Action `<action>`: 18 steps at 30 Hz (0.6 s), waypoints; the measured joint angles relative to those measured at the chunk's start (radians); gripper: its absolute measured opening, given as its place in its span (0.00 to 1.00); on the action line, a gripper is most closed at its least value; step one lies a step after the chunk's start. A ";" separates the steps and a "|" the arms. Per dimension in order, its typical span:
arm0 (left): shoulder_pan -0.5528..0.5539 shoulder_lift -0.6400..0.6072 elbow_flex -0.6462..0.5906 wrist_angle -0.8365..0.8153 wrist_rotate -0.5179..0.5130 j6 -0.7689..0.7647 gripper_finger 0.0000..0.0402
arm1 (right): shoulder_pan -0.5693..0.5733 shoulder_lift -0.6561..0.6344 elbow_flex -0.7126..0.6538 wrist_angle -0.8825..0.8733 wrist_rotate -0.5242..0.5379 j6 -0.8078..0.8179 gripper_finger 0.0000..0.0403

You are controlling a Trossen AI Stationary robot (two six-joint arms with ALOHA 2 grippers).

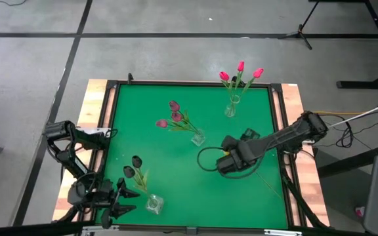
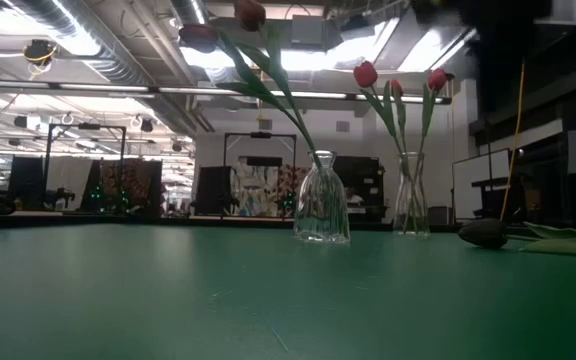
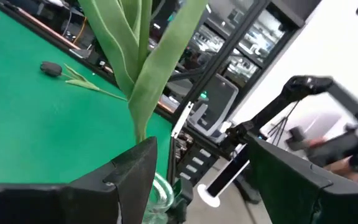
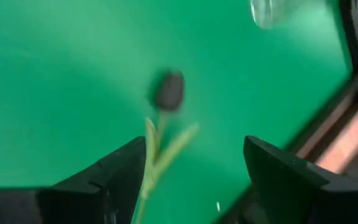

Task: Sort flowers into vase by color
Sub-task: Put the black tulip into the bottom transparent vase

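Observation:
Three glass vases stand on the green mat. The far one (image 1: 231,109) holds bright pink-red tulips (image 1: 240,71), the middle one (image 1: 197,137) mauve-pink tulips (image 1: 172,113), and the near-left one (image 1: 153,204) near-black tulips (image 1: 132,167). Another near-black tulip (image 4: 168,90) lies flat on the mat, its stem (image 1: 272,188) trailing toward the near right. My right gripper (image 4: 194,155) hovers open over it, with the stem close to one finger. My left gripper (image 3: 201,155) is open beside the near-left vase (image 3: 161,200), and green leaves (image 3: 145,68) rise before it.
A wooden border (image 1: 98,111) frames the green mat (image 1: 149,98). A black cable loop (image 1: 205,159) lies by the right gripper. The lying tulip (image 2: 484,232) shows low at the right of the low view, right of the two vases (image 2: 321,200) (image 2: 410,196).

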 joint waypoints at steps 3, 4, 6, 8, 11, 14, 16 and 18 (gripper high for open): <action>0.001 -0.001 0.000 0.060 0.021 0.001 0.62 | -0.002 -0.005 -0.108 0.009 -0.063 0.053 0.66; 0.002 -0.001 0.000 0.075 0.029 0.001 0.62 | -0.002 -0.008 -0.144 0.033 -0.074 0.057 0.65; 0.002 -0.001 0.000 0.114 0.067 0.001 0.62 | -0.002 -0.009 -0.214 0.119 -0.118 0.047 0.62; 0.003 -0.010 0.000 0.133 0.121 0.001 0.62 | -0.004 -0.008 -0.283 0.203 -0.160 -0.004 0.59; -0.001 -0.052 -0.002 0.143 0.196 0.002 0.62 | -0.028 -0.008 -0.369 0.276 -0.209 -0.075 0.54; -0.005 -0.088 -0.002 0.128 0.242 0.009 0.62 | -0.068 -0.008 -0.413 0.260 -0.220 -0.140 0.51; -0.018 -0.127 -0.003 0.129 0.271 0.045 0.62 | -0.101 -0.008 -0.423 0.267 -0.222 -0.187 0.51; -0.038 -0.164 -0.002 0.139 0.275 0.095 0.62 | -0.136 -0.012 -0.424 0.300 -0.222 -0.230 0.53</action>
